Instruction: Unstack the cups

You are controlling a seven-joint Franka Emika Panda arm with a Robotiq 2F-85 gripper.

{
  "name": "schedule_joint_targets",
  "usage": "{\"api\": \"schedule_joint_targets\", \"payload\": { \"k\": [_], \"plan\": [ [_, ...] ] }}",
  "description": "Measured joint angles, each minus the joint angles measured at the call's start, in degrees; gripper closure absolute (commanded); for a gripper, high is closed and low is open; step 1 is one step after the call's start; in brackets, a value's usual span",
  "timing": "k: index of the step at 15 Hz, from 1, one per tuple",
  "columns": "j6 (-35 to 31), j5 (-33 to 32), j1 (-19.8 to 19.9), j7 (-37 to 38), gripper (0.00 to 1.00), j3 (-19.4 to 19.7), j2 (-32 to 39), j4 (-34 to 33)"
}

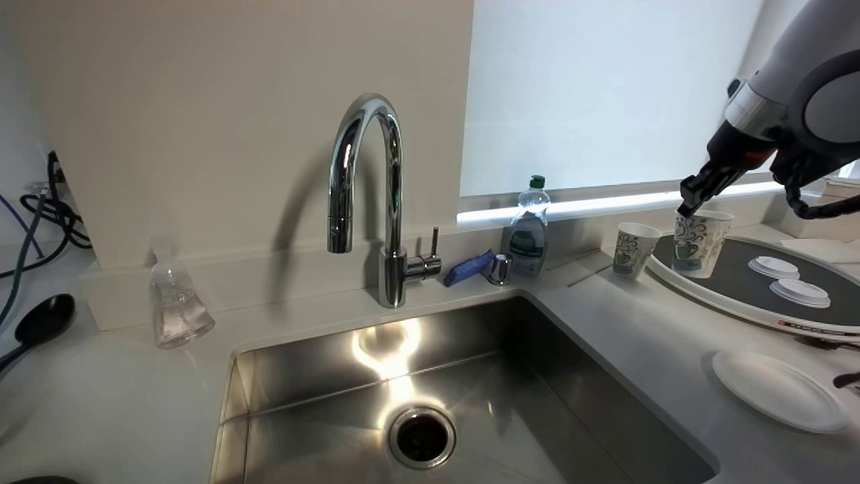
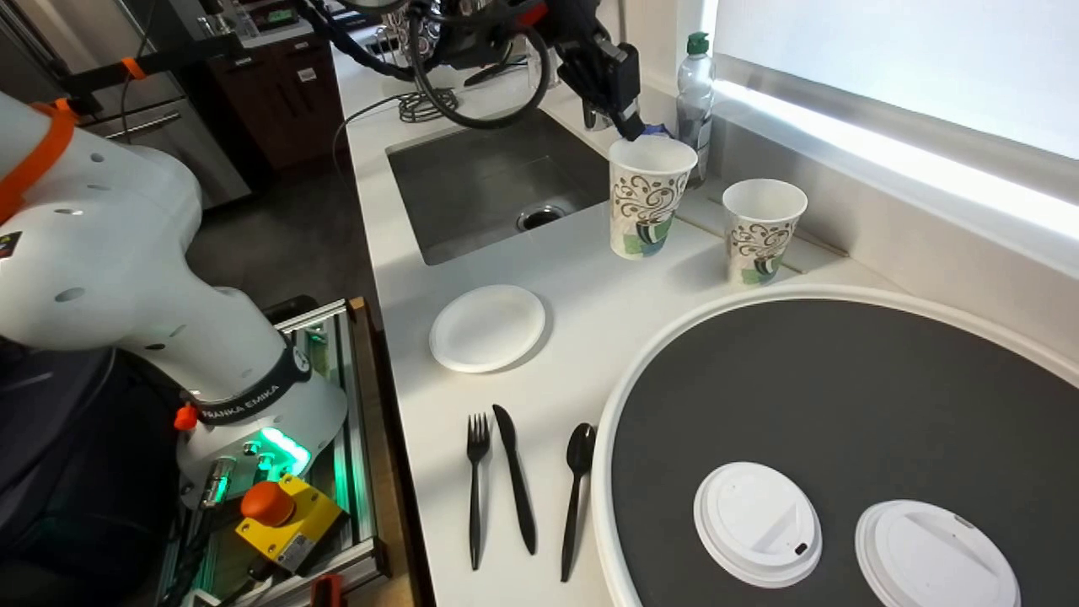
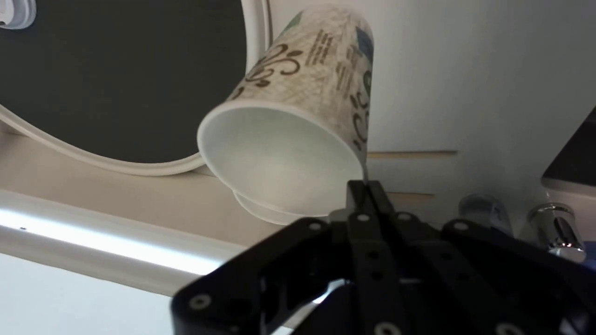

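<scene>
The cups are two white paper cups with brown swirls and a green-blue print. One cup (image 1: 700, 245) hangs upright from my gripper (image 1: 685, 205), held by its rim; the same cup (image 2: 647, 206) shows in an exterior view, its base seemingly raised off the counter. In the wrist view, my fingertips (image 3: 364, 185) are closed on the wall at the rim of this cup (image 3: 321, 70), whose mouth faces the camera. The other cup (image 2: 761, 236) stands upright and apart on the counter by the wall; it also shows here (image 1: 633, 252). In the wrist view it is mostly hidden behind the held cup.
A round dark board (image 2: 843, 379) bears two white lids (image 2: 757, 523). A plate (image 2: 487, 329), a fork (image 2: 476, 489), a knife (image 2: 516, 480) and a spoon (image 2: 577, 493) lie nearby. The sink (image 1: 551, 376), faucet (image 1: 391, 275) and soap bottle (image 1: 529, 235) stand beyond. Thin sticks (image 1: 590, 274) lie near the standing cup.
</scene>
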State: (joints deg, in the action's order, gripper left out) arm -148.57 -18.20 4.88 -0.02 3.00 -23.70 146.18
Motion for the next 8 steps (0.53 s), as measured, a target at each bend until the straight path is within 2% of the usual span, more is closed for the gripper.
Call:
{"api": "schedule_joint_targets", "payload": {
  "k": [8],
  "plan": [
    [-11.91, 0.87, 1.53, 6.30, 0.99, -2.59, -0.12, 7.14]
  ]
}}
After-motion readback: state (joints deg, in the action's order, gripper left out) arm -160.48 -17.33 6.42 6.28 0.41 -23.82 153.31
